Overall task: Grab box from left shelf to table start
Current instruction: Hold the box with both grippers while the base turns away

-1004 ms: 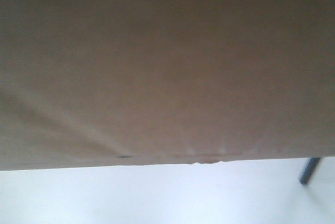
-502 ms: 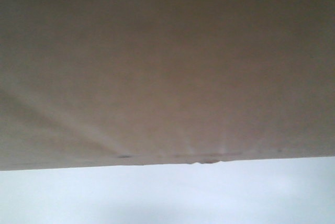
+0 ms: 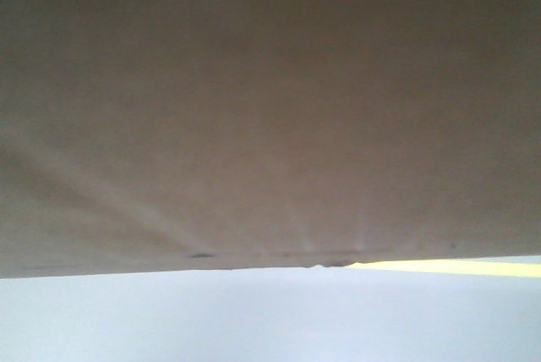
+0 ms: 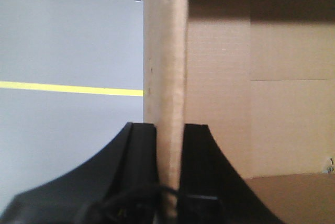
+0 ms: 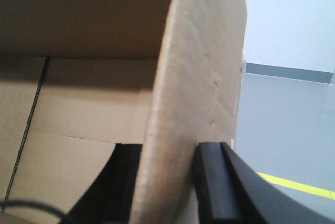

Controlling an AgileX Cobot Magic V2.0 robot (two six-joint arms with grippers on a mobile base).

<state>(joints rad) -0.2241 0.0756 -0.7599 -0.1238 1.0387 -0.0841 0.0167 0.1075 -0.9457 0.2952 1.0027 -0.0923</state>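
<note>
The left claw (image 4: pixel 170 132) and right claw (image 5: pixel 167 164) each clamp tight on an upright wall of the box (image 3: pixel 270 125), which blocks the front view, above a grey floor (image 4: pixel 68 30) with a yellow line (image 4: pixel 68 87).

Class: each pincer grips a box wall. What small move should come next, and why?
Probably carry the box level, both pincers shut: the left pincer and right pincer each clamp a wall, and only floor shows beside it, nothing to set it on, so releasing seems premature.
</note>
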